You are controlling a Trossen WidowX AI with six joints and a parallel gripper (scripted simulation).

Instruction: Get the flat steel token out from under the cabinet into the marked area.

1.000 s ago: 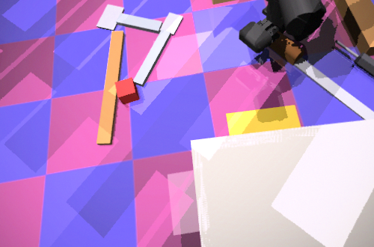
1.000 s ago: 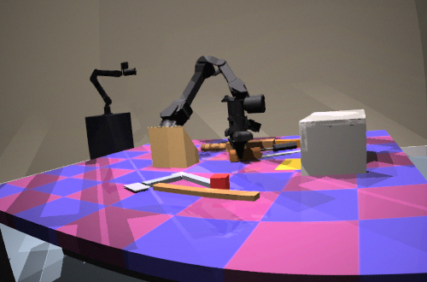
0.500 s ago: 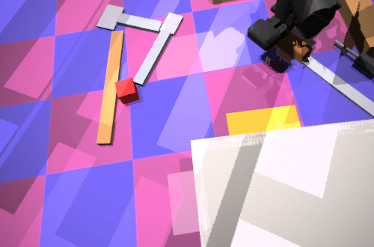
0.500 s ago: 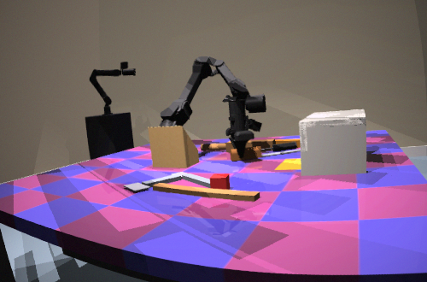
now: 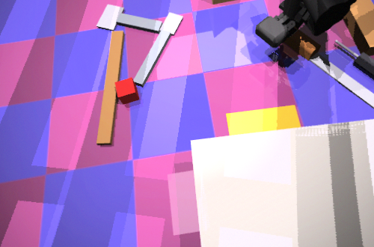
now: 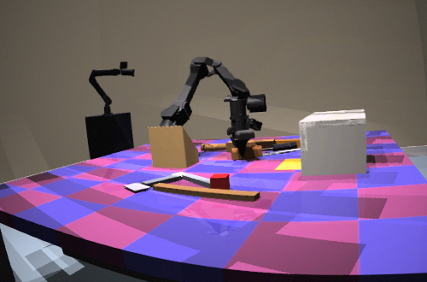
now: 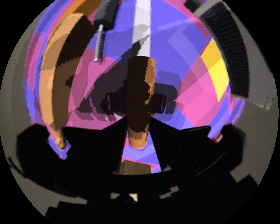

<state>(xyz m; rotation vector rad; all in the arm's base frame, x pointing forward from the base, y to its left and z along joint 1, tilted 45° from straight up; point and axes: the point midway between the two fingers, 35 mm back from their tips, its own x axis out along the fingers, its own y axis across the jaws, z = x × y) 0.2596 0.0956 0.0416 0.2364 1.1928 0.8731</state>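
Note:
My gripper (image 5: 293, 42) (image 6: 242, 154) (image 7: 138, 118) points down and is shut on the brown handle (image 5: 308, 48) (image 6: 254, 150) (image 7: 141, 85) of a tool, low over the table. The tool's long flat grey blade (image 5: 344, 78) (image 7: 142, 30) extends from the handle. The yellow marked area (image 5: 262, 120) (image 6: 288, 164) (image 7: 216, 65) lies in front of the white cabinet (image 5: 243, 180) (image 6: 333, 149); part is hidden in the top view. I cannot make out the steel token in any view.
A dark-handled tool with a thin metal rod (image 5: 364, 63) (image 6: 283, 147) (image 7: 101, 42) and a large wooden piece (image 5: 360, 15) (image 7: 52, 70) lie near the held tool. A red cube (image 5: 126, 90) (image 6: 219, 180), a wooden strip (image 5: 109, 105) (image 6: 205, 191) and grey angled bars (image 5: 138, 22) lie farther off.

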